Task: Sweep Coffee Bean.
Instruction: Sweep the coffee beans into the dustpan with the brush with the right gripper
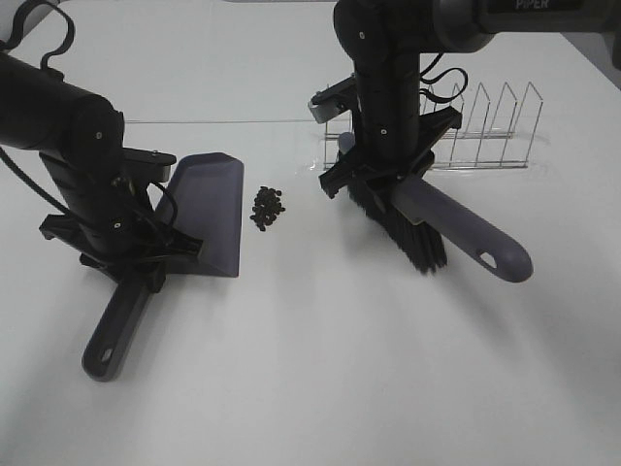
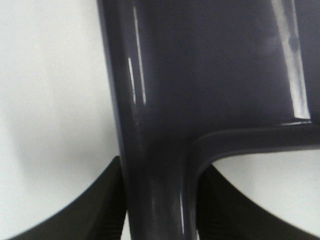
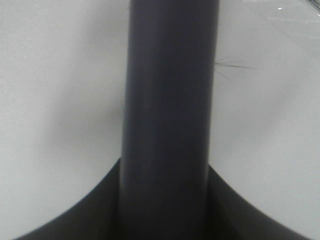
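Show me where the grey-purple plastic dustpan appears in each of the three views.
Exterior high: the dustpan left of centre, its open edge toward the small dark coffee beans, its handle in the left gripper.
Left wrist: it fills the middle, handle running between the black fingers.
Right wrist: not in it; only the grey-purple brush handle shows.
Shared landmark: the white table.

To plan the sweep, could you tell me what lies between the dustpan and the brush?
Only the coffee bean cluster, close to the dustpan; otherwise bare table up to the brush, shown in the exterior high view.
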Motion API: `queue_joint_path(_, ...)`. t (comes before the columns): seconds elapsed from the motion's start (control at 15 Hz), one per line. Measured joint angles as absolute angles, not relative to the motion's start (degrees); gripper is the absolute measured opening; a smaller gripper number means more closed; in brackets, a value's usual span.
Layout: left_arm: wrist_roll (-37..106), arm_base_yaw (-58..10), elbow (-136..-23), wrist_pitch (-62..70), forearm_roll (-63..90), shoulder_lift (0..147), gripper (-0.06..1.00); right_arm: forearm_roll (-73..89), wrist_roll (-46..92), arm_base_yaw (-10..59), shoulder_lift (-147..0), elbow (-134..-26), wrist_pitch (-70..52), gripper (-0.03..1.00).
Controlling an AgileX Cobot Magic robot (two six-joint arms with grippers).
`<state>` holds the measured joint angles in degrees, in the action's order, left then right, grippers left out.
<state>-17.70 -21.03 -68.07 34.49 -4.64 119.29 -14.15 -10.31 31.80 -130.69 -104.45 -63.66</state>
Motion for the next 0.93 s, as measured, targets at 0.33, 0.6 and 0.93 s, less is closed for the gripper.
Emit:
queue_joint_path(0.33, -17.7, -21.0, -68.6, 35.2, -4.6, 119.9, 0.38, -12.7, -5.9, 34.7, -136.9, -113.2, -66.9, 0.34)
queue_joint_path(0.6, -17.7, -21.0, -68.6, 35.3, -4.6, 119.9, 0.38, -10.7, -4.1, 36.7, -140.9, -119.3, -68.1, 0.34)
queue_joint_path(0.93, -17.7, -21.0, -68.6, 35.4, -4.6, 119.9, 0.38, -1.4, -0.7, 38.4, -141.9, -123.4, -64.5, 0.34)
